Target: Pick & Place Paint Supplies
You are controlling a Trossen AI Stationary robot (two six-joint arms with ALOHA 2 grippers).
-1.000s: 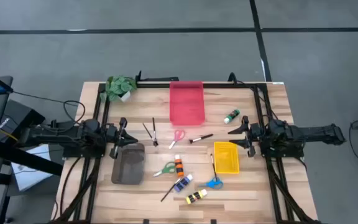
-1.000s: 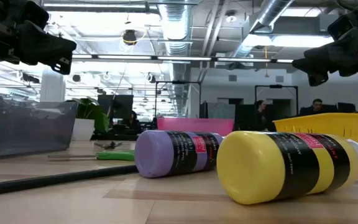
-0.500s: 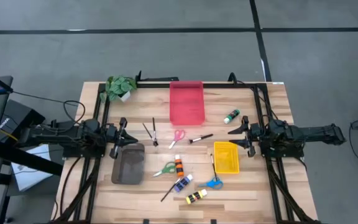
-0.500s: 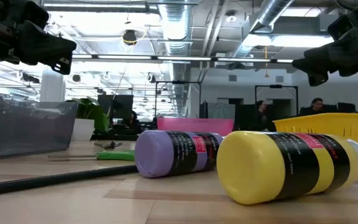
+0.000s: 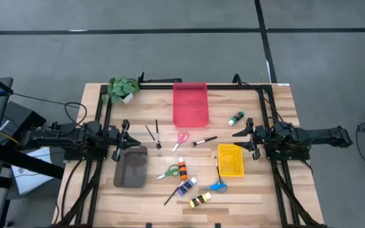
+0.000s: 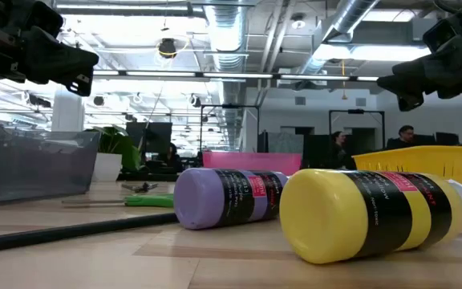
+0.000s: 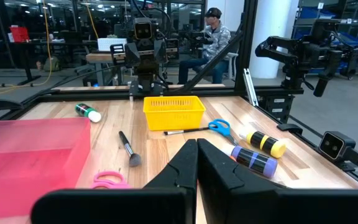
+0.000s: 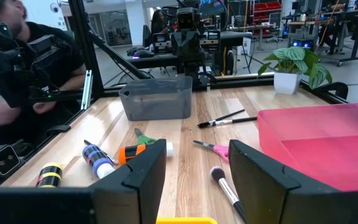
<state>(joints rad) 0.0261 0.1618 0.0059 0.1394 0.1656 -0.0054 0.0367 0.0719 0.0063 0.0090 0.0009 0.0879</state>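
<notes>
Left tool (image 5: 125, 135): I see its fingers pressed together, empty, at the surface's left edge above the grey tray (image 5: 130, 167).
Right tool (image 5: 246, 133): fingers apart, empty, at the right edge beside the yellow tray (image 5: 230, 160).
Paint supplies: bottles (image 5: 182, 169), brushes (image 5: 204, 140) and scissors (image 5: 180, 139) lie mid-surface (image 5: 258, 202), near the red tray (image 5: 190, 104).

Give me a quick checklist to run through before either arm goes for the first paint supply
1. Left gripper holds nothing, fingers shut: ok.
2. Right gripper holds nothing, fingers open: ok.
3. Both arms parked at table sides, away from the supplies: ok.
4. Red tray has nothing in it: ok.
5. Yellow tray has nothing in it: ok.
6. Grey tray has nothing in it: ok.
</notes>
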